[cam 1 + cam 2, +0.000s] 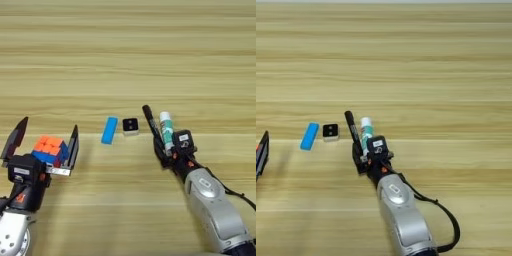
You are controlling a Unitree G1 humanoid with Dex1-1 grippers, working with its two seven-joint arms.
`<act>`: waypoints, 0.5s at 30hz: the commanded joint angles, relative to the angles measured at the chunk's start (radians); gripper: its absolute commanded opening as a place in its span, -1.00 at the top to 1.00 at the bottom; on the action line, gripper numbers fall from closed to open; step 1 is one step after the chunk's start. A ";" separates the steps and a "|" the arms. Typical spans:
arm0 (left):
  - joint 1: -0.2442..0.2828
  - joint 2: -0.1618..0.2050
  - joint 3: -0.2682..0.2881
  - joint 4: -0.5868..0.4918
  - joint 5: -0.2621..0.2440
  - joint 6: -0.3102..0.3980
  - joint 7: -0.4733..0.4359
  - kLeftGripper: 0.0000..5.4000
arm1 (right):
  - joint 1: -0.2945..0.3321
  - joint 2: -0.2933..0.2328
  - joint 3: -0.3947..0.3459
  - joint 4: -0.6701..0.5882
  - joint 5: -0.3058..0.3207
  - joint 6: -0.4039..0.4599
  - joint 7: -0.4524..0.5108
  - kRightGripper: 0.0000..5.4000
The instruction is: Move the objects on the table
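left gripper (46, 145) spread wide around the puzzle cube (50, 150), cube between its fingers above the table's (130, 60) near left. right gripper (167, 145) sits at the glue stick (166, 131) and marker (151, 126), both long axes running away from the robot; can't tell if it pinches either, fingers hidden. blue block (109, 130) and small cube (130, 126) lie between the arms, nearer the right one.

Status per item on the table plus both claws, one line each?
puzzle cube: above the table, between the open left claw fingers.
blue block: lying flat, free.
black-and-white cube: on the table, free.
glue stick: lying at the right claw, beside a black finger; grip unclear.
table: wooden, bearing all items but the puzzle cube.
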 commanded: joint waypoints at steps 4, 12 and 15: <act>0.003 0.009 0.005 -0.011 -0.002 -0.005 -0.006 -1.00 | 0.015 0.006 -0.005 0.030 -0.009 0.025 -0.004 0.08; 0.000 0.008 0.003 -0.010 -0.001 -0.004 -0.008 -1.00 | 0.017 0.008 -0.008 0.028 -0.010 0.024 -0.002 0.39; 0.000 0.008 0.002 -0.010 -0.001 -0.005 -0.008 -1.00 | 0.017 0.008 -0.009 0.027 -0.009 0.024 -0.001 0.39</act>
